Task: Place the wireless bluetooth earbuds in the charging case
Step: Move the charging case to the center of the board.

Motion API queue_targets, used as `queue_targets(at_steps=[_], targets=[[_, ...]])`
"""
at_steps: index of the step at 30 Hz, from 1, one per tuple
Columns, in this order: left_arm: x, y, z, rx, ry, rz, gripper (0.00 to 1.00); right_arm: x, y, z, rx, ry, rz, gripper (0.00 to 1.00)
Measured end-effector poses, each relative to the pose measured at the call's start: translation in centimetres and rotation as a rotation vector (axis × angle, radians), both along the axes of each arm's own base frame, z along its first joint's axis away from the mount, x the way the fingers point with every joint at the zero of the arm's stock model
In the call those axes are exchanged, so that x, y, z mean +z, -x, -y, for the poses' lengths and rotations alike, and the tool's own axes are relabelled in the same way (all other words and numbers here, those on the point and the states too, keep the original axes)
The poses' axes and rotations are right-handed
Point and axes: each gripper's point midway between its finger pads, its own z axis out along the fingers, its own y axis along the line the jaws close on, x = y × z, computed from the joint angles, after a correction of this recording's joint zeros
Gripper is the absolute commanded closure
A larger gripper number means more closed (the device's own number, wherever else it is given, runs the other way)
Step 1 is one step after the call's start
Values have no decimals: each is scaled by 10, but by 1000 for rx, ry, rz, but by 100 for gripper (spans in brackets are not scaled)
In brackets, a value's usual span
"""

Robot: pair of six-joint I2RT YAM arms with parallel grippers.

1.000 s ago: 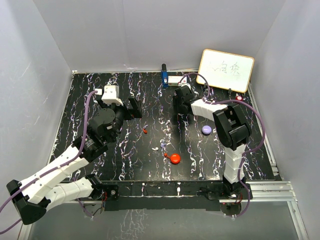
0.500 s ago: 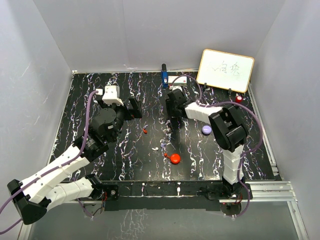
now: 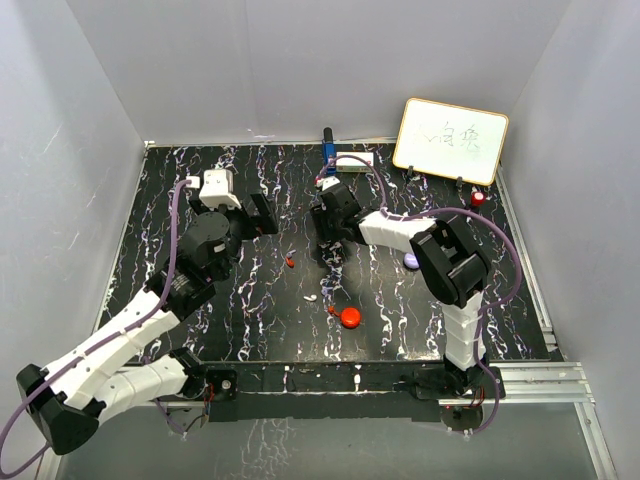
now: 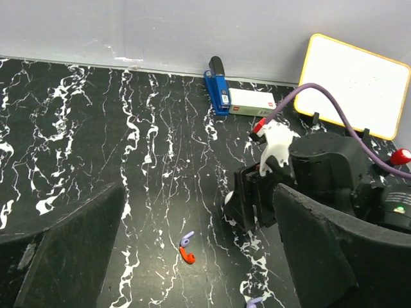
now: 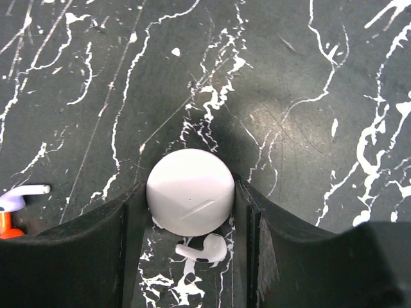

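On black, white-veined table (image 3: 500,300) between pale walls: squeezing round white case (image 5: 189,189) from both sides with right gripper (image 5: 190,205), beyond round red case (image 3: 350,317) and slightly left of it, with white earbud (image 5: 204,249) lying just beside it in the gap between the fingers. Holding left gripper (image 3: 264,213) spread wide on nothing, well left of round red case. Leaving red earbud (image 3: 290,261) left of round red case, second white earbud (image 3: 311,298) nearer it, small red earbud (image 3: 331,310) just beside it.
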Motion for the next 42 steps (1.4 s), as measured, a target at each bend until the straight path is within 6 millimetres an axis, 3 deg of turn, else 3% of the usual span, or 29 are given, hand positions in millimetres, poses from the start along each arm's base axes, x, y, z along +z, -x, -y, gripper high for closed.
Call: queue_targets(at_steps=[3, 7, 16, 21, 24, 29, 33, 36, 42], targets=[[-8, -4, -7, 12, -6, -24, 1, 2, 0, -5, 26, -20, 3, 40], [-17, -10, -15, 24, -4, -53, 2, 3, 1, -12, 66, -39, 5, 39], [-38, -19, -13, 3, -21, -117, 1, 0, -1, -18, 99, -51, 16, 30], [-57, -28, -2, -44, -50, -161, 2, 7, 8, 2, 41, -106, 20, 25], [-78, -35, 9, -83, -86, -209, 2, 37, 4, 28, -39, -183, 48, 22], [-131, -51, 34, -159, -155, -342, 4, 131, -16, 72, -174, -325, 219, 19], [-160, -65, 55, -211, -180, -427, 5, 191, -11, 90, -211, -385, 338, 17], [-175, -69, 67, -250, -180, -468, 8, 210, -2, 97, -217, -399, 372, 17], [-192, -67, 85, -354, -193, -502, 7, 204, 14, 112, -239, -381, 354, 16]])
